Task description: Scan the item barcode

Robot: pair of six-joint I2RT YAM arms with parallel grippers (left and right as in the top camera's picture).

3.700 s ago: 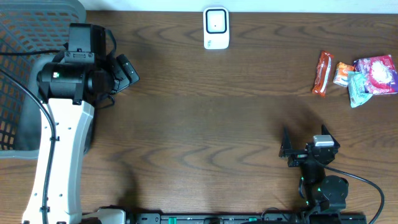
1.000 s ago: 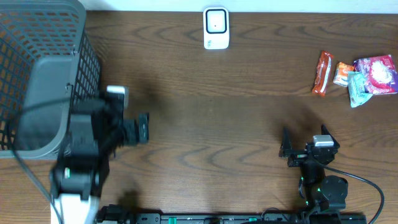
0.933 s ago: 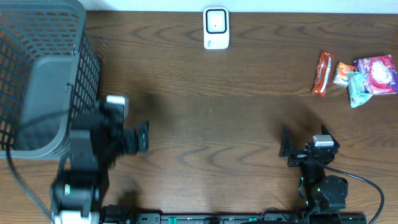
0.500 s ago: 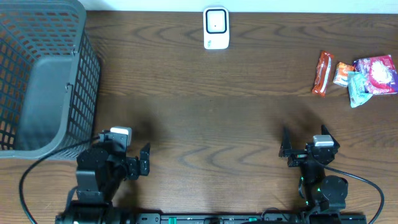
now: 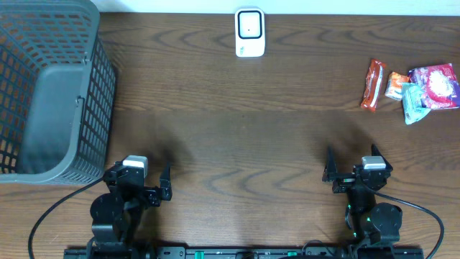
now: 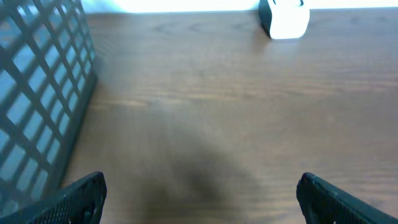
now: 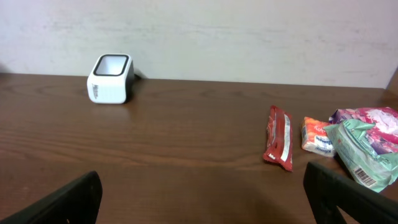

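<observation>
Dark wood-grain table point(image 5: 237, 129) ran under everything, with a pale wall behind it in the right wrist view. Both arms sat low at the near edge. The left gripper point(image 5: 139, 181) and the right gripper point(image 5: 353, 171) each had fingers spread wide, nothing between them. The snack packets point(image 5: 420, 90) lay clustered at the far right, a red bar point(image 5: 373, 84) just beside them, well apart from the white scanner point(image 5: 249, 32) at the far edge's middle. A grey mesh basket point(image 5: 50, 86) filled the left corner.

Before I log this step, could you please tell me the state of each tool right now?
Left tool: open, holding nothing.
Right tool: open, holding nothing.
</observation>
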